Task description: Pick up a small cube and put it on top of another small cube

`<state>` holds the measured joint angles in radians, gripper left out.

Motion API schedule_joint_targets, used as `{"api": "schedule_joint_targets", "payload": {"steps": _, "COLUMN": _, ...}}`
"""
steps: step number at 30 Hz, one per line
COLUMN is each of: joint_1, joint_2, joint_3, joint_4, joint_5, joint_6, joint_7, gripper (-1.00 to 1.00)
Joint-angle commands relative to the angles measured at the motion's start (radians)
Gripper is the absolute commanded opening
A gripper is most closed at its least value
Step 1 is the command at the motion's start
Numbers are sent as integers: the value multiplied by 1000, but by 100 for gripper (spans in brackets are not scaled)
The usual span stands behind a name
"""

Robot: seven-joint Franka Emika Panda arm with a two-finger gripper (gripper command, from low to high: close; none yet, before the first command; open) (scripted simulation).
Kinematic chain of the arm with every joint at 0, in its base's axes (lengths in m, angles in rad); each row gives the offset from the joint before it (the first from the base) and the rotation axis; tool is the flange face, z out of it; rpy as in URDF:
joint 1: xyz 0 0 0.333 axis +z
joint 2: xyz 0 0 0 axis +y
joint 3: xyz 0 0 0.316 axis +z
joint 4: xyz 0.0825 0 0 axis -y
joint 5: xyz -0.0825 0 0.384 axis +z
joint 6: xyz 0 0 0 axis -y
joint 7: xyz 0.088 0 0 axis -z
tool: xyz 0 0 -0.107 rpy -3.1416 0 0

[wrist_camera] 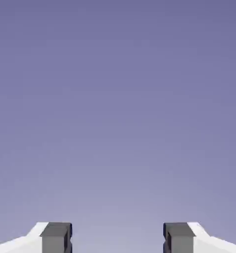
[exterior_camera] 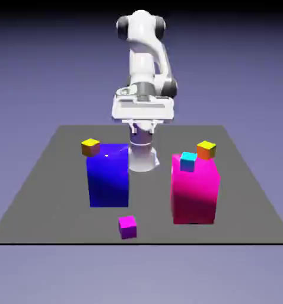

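Note:
The small cube point(exterior_camera: 127, 227), tiny and bright magenta, lies on the grey table point(exterior_camera: 48, 196) near its front edge, between the two tall blocks. My gripper point(exterior_camera: 142, 127) hangs far back by the robot's base, well above the table and far from the small cube. In the hand view the gripper point(wrist_camera: 117, 239) is open: its grey fingertips point(wrist_camera: 56, 238) stand wide apart with nothing between them, and only the plain backdrop shows ahead. No cube appears in the hand view.
A tall blue block point(exterior_camera: 109, 175) stands left of centre and a tall magenta-pink block point(exterior_camera: 195, 189) right of centre. A small cyan cube point(exterior_camera: 188, 161) rests on the pink block's top. One orange-yellow cube point(exterior_camera: 90, 146) shows by the blue block's far left corner, another orange-yellow cube point(exterior_camera: 206, 149) on top of the pink block at its far right corner.

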<state>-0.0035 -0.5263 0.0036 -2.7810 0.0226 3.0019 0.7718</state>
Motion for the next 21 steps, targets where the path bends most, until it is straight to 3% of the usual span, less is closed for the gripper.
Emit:
{"api": "schedule_joint_targets", "payload": {"steps": 1, "joint_1": -13, "joint_2": 36, "joint_3": 3, "joint_4": 24, "joint_5": 19, "joint_6": -29, "joint_7": 26, "gripper": 0}}
{"api": "schedule_joint_targets", "payload": {"steps": 21, "joint_1": -269, "joint_2": 761, "joint_3": 63, "joint_4": 505, "joint_5": 394, "joint_6": -612, "joint_7": 537, "gripper": 0}}
